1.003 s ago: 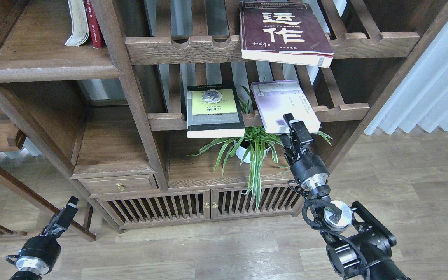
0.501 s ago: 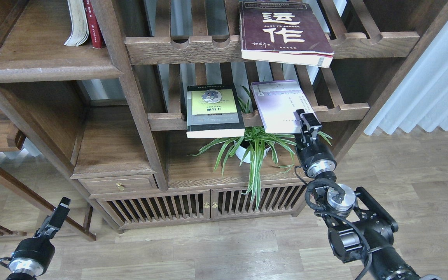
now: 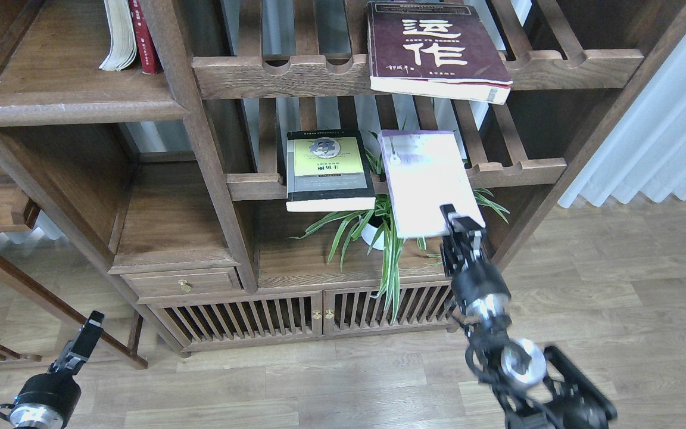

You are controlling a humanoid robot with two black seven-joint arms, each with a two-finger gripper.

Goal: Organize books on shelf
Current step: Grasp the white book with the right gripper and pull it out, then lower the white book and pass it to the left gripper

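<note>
The pale lavender-white book (image 3: 423,179) sticks out forward from the middle slatted rack, its near edge hanging over the plant. My right gripper (image 3: 459,221) is shut on that book's near right corner. The black-grey book with the yellow-green panel (image 3: 328,170) lies flat on the same rack, to the left. The maroon book with white characters (image 3: 432,50) lies on the upper slatted rack. The solid shelf board (image 3: 75,107) is at the upper left. My left gripper (image 3: 84,336) hangs low at the bottom left, far from the books, and is seen too small to tell its fingers apart.
Two books (image 3: 128,36) stand at the back of the solid shelf. A potted spider plant (image 3: 379,235) sits under the middle rack. Below are a drawer (image 3: 182,283) and slatted cabinet doors (image 3: 301,319). A white curtain (image 3: 664,131) hangs on the right.
My right gripper closed on the lavender-white book's near corner and drew back toward me and down, pulling the book partly off the rack. My left gripper sank slightly lower.
</note>
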